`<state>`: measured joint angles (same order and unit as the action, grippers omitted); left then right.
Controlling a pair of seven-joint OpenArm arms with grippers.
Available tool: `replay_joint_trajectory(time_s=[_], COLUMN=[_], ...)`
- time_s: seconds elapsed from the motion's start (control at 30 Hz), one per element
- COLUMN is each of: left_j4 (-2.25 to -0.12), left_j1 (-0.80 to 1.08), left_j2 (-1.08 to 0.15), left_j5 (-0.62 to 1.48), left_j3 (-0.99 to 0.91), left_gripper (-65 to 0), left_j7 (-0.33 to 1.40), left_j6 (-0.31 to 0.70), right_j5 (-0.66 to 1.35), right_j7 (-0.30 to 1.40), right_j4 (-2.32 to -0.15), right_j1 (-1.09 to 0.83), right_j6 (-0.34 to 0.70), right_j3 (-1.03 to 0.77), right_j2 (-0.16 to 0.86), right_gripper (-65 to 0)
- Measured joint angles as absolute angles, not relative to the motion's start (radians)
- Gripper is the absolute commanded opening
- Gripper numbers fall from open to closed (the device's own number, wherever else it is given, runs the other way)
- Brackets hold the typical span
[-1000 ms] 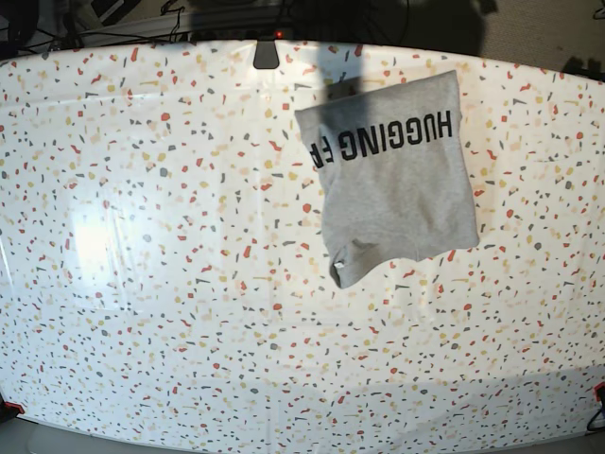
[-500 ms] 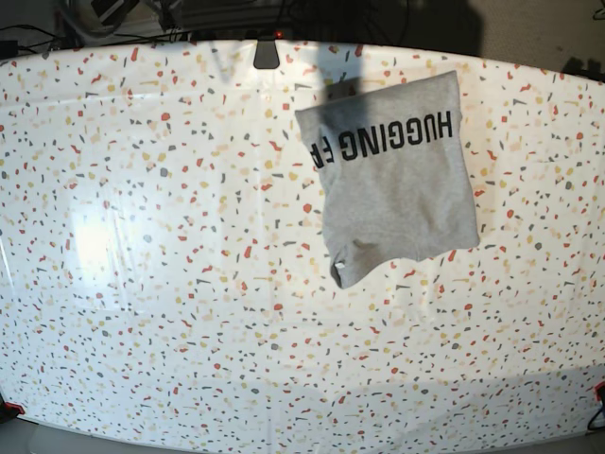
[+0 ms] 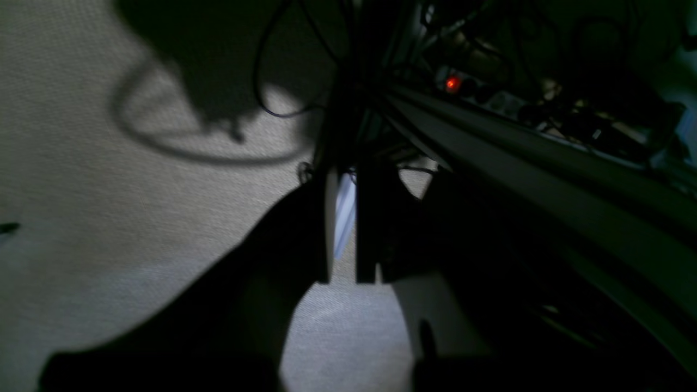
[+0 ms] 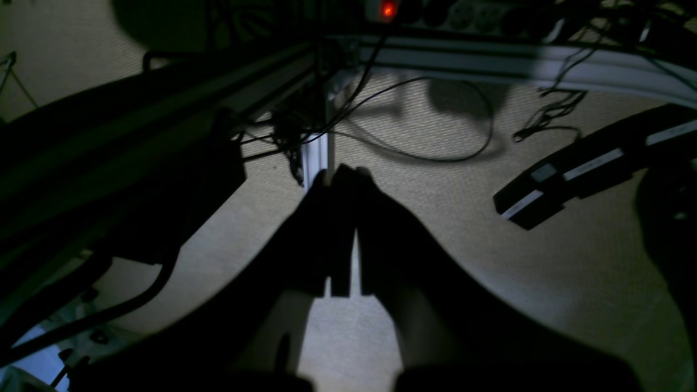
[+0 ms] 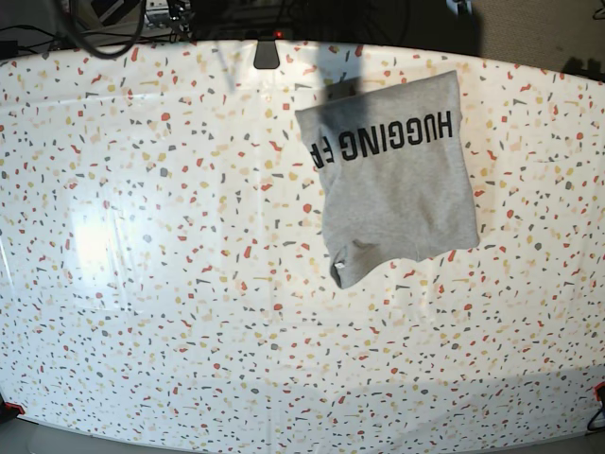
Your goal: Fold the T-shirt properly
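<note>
Base view is showing you the folded T-shirt (image 5: 397, 175) lying unmoved on the terrazzo table (image 5: 170, 284); left gripper (image 3: 343, 231) is standing slightly parted, right gripper (image 4: 342, 234) closed, both empty.

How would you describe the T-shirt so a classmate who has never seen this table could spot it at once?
Start with the wide white speckled table and look toward its far edge, right of the middle. There lies the T-shirt, folded into a rough rectangle. It is the only cloth there: heather grey, with bold black block lettering across its far end.

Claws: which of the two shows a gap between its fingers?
The left claw: a lit slit separates its fingers, while the right claw's fingertips meet.
</note>
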<state>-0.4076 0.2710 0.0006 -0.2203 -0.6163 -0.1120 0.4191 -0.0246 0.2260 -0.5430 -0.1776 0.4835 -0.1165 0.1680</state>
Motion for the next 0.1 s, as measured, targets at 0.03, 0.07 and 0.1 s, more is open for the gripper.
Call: replay_joint_trajectory(time_s=[0.03, 0.07, 0.1], left_j4=[-0.408, -0.408, -0.408], left_j1=[0.271, 0.271, 0.270], left_j2=[0.003, 0.004, 0.007], left_j5=[-0.220, -0.221, -0.220], left_j3=[-0.616, -0.616, -0.616], left_gripper=[-58.2, -58.2, -58.2], left_j7=[-0.113, -0.113, -0.113], left_j6=[0.417, 0.418, 0.417], right_j5=[-0.024, -0.025, -0.025], right_j7=[0.225, 0.226, 0.228], right_j4=[-0.543, -0.543, -0.543], right_j1=[-0.178, -0.180, -0.180], right_j6=[0.484, 0.484, 0.485], right_j3=[-0.117, -0.117, -0.117], right_j2=[0.166, 0.166, 0.166], right_gripper=[-65.0, -65.0, -65.0])
